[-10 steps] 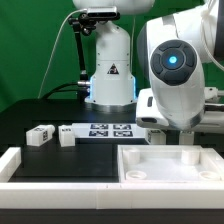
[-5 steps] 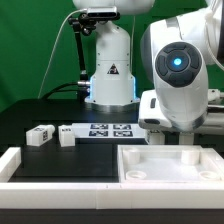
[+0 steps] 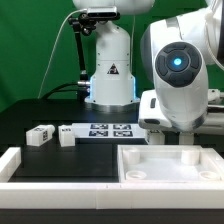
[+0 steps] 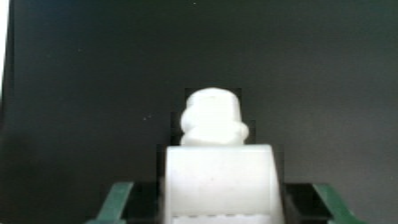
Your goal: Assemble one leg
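Note:
In the wrist view a white leg [image 4: 217,140] with a rounded knob end stands between my gripper's [image 4: 217,203] green fingertips [image 4: 121,203], over the black table. The gripper is shut on it. In the exterior view my arm [image 3: 176,75] hangs over the far edge of the wide white tray-like part [image 3: 170,166]; its wrist hides most of the gripper, and the held leg shows just below it. Two more legs with tags, one [image 3: 41,134] beside the other [image 3: 67,135], lie on the table at the exterior view's left.
The marker board [image 3: 108,129] lies behind the tray-like part, next to the loose legs. A long white rail [image 3: 55,170] runs along the front at the exterior view's left. The robot's white base [image 3: 110,75] stands at the back.
The arm shifted slightly toward the exterior view's right a second ago and has held still since. The loose legs and tray-like part have not moved.

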`<state>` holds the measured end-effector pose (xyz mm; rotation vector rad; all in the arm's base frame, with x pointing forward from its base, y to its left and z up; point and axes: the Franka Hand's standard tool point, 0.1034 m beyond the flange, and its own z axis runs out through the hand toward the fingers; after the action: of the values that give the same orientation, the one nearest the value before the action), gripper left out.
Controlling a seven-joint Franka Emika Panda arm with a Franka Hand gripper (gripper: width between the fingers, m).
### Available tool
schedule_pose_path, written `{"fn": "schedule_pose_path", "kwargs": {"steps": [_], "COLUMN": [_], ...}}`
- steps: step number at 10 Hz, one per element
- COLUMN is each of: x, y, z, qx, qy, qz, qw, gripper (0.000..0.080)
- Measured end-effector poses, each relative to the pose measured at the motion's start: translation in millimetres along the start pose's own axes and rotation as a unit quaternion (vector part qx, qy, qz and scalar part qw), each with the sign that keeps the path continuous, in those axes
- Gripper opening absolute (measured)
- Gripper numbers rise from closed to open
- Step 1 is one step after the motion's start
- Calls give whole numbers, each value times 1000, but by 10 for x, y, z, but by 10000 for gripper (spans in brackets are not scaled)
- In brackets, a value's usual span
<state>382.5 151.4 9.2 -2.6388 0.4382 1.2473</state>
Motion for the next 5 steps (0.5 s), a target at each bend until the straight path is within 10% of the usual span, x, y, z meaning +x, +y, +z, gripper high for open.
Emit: {"fn": "schedule_pose_path", "kwargs": {"steps": [2,5], "x": [-4,-178], "y": [10,30], "z": [-16,-476], "qx": [0,0], "qy": [-1,2], "qz": [0,-9], "qw": [1000,1000], "gripper": [288,290]}}
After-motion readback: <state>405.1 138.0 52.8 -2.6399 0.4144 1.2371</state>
